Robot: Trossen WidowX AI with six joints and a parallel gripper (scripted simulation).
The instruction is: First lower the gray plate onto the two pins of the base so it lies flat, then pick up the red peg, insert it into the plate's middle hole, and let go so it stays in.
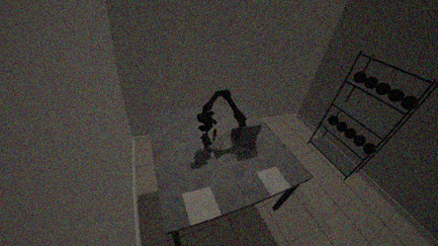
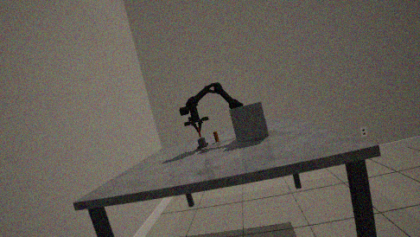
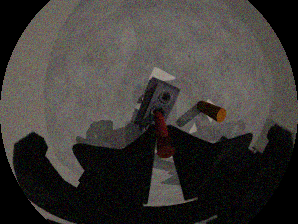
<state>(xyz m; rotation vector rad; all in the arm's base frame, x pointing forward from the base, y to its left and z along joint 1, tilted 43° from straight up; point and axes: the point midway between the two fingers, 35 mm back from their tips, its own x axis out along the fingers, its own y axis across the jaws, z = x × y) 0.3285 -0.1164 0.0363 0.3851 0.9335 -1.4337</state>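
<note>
My gripper (image 3: 160, 128) (image 2: 200, 131) is shut on the red peg (image 3: 165, 148) and points down. The peg's lower end is at the gray plate (image 3: 172, 90), over or at a hole near its middle; I cannot tell whether it has entered. The plate lies on the base, as a small gray block (image 2: 202, 142) in the exterior view, and looks flat. One round hole shows beyond the peg; the near end of the plate is partly hidden by the peg and fingers. The pins and base are hard to make out. The top view is too dark for the peg.
An orange cylinder (image 3: 212, 111) (image 2: 216, 137) stands on the table (image 2: 276, 157) a little to the right of the plate. A large gray box (image 2: 250, 123) (image 1: 245, 141) stands by the arm's base. A rack (image 1: 374, 125) with round weights stands beyond the table.
</note>
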